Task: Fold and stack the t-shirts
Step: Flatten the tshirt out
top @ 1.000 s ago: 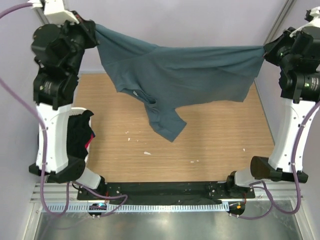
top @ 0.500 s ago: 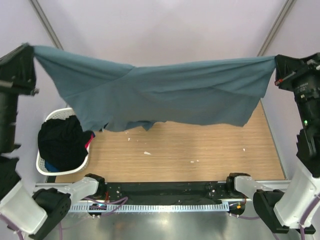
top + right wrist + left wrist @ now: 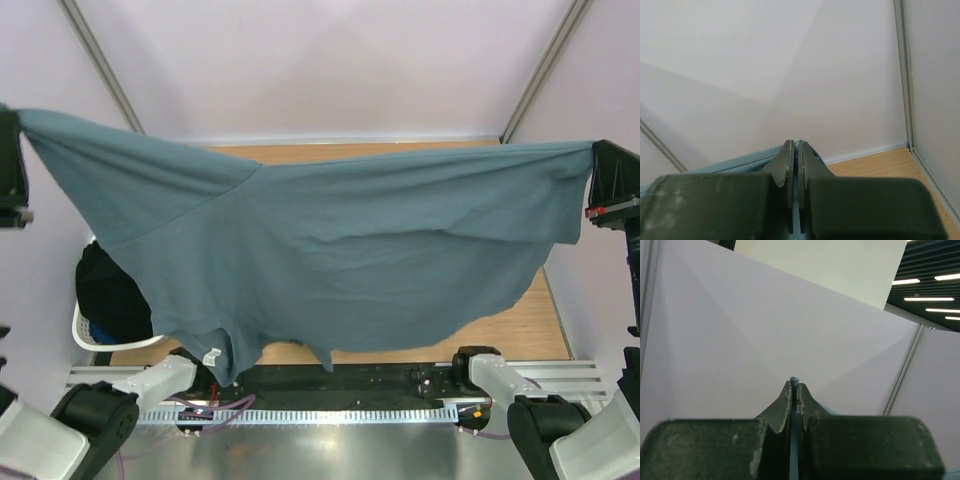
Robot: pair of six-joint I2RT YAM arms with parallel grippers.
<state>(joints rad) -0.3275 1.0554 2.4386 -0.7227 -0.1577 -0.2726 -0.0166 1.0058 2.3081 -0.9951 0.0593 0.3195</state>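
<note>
A slate blue-grey t-shirt (image 3: 330,250) hangs stretched wide in the air across the whole top view, its lower hem drooping to the near table edge with a small white label (image 3: 211,356) at the bottom left. My left gripper (image 3: 12,165) is shut on its left corner at the far left edge; in the left wrist view (image 3: 794,385) a thin strip of blue cloth (image 3: 794,380) shows between the closed jaws. My right gripper (image 3: 603,185) is shut on the right corner; the right wrist view (image 3: 794,146) shows blue cloth (image 3: 740,162) pinched there.
A white laundry basket (image 3: 100,335) with dark clothes (image 3: 110,290) stands at the left, partly behind the shirt. The wooden table (image 3: 530,310) shows at the right and far edge. Pale walls and frame posts (image 3: 545,65) surround the cell.
Both arms have lifted and spread outward, pulling the shirt taut and toward the camera. The shirt now spans the full view and hides most of the table.
</note>
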